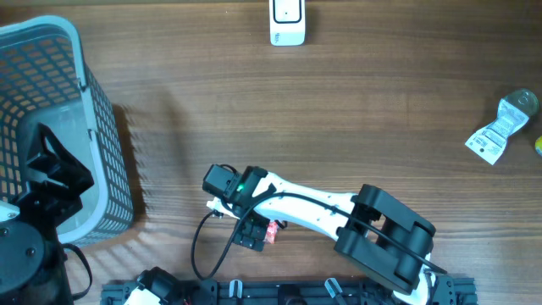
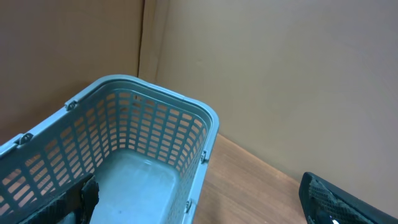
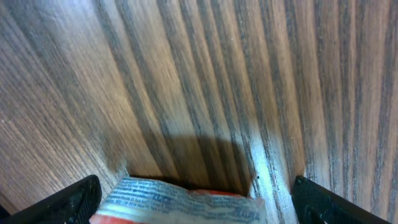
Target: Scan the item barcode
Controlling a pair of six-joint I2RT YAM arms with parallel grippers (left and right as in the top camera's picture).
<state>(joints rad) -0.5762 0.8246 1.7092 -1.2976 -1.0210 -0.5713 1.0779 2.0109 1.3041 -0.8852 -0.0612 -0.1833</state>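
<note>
Printed packet, clear only from right wrist

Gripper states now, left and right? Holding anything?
Left gripper: open, empty, over the basket.
Right gripper: open, packet between its fingers, not clamped.

Wooden table, dark grain, carries five items. A grey-blue mesh basket stands at the left edge. A white scanner sits at far centre. A clear pouch lies far right, with a yellow object just beside it, cut off by the frame. A red-and-white packet lies near the front.
</note>
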